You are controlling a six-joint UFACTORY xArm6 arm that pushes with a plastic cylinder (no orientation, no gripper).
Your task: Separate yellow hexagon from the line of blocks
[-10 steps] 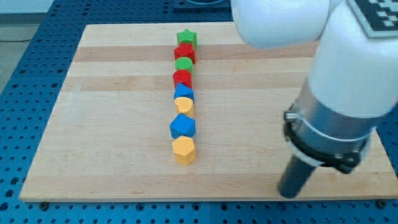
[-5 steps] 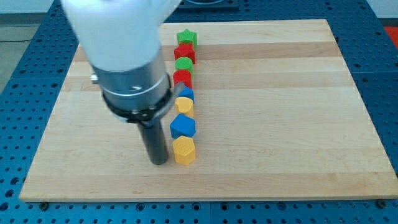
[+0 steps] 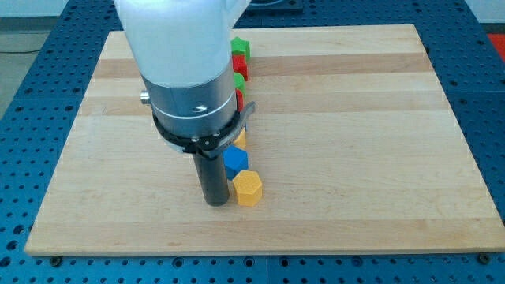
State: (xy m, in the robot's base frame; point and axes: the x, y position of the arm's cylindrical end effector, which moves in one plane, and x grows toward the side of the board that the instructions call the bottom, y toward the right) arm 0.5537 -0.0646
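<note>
My tip [image 3: 215, 202] is pressing at nine o'clock of the yellow hexagon [image 3: 248, 188], nudging it off the line's six-o'clock end below the blue block [image 3: 235, 160]; a steady three-o'clock push looks best.

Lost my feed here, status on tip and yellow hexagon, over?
My tip at yellow hexagon's left side. Hexagon nudged right of the line, near blue block. Right side open.

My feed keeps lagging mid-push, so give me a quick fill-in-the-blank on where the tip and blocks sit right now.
My tip stands on the view's ____ side of the yellow hexagon.
The block directly above the yellow hexagon in the view is ____.
The block nearest the view's top is ____.

Missing words: left; blue; green
</note>
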